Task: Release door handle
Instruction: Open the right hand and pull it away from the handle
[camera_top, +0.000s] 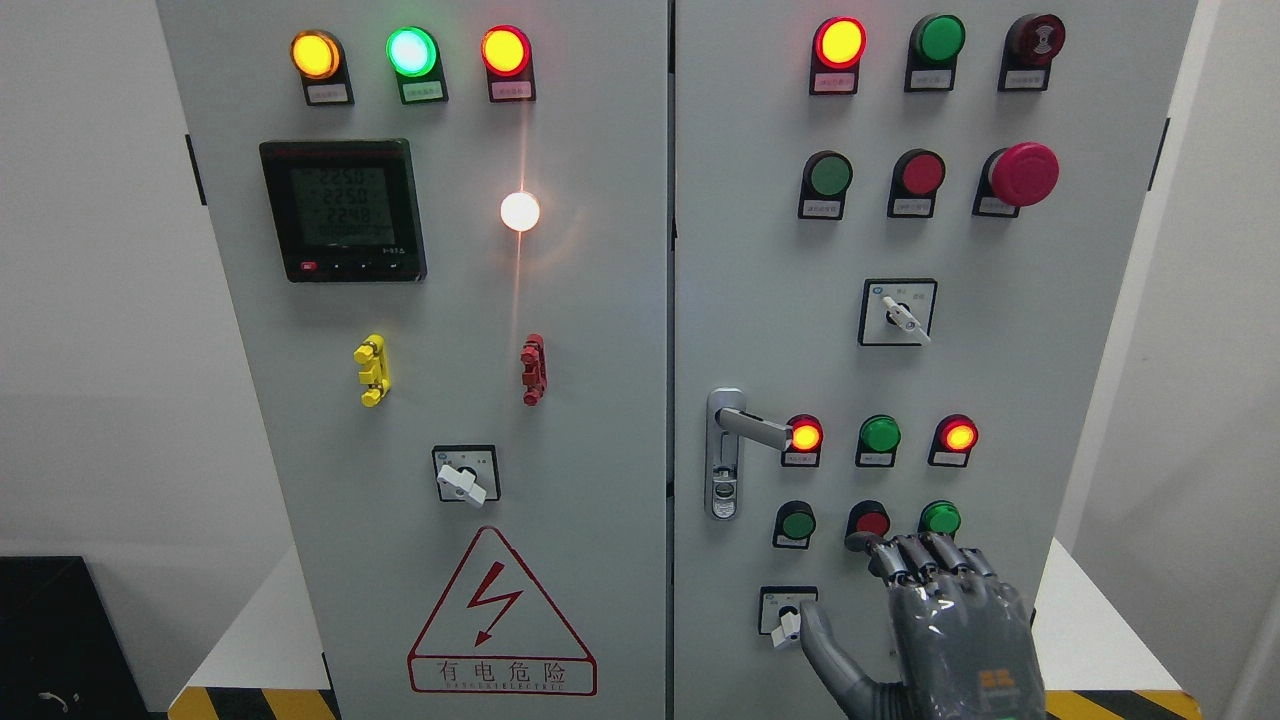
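So the big grey metal cabinet (600, 400) fills most of the frame, two smooth painted doors with a seam running down the middle. The door handle (752, 425) sits just right of that seam, a bit below centre: a shiny silver lever pointing right off a tall narrow plate with a keyhole lower down, and nothing is touching it. The right robot hand (930, 580) is down at the lower right, dark grey glossy plastic with jointed fingers, well clear of the handle; its fingers are loosely spread and holding nothing, fingertips up near the bottom row of round buttons, thumb (815, 625) sticking out left toward a small white rotary switch (787, 612). Right door is packed with round domed lamps and buttons in red and green, plus a fat red mushroom button (1022, 174) at the upper right and another white selector knob (900, 314) in a square black frame. Left door holds a black square meter (343, 210) with a greyish display, three lit lamps across the top (amber, green, red), a glowing white lamp (520, 211), a yellow clip (372, 369) and a red clip (534, 369), and a red triangular lightning warning sticker (500, 615) at the bottom. Cabinet stands on a white surface (1090, 620) with yellow-black striped edging.
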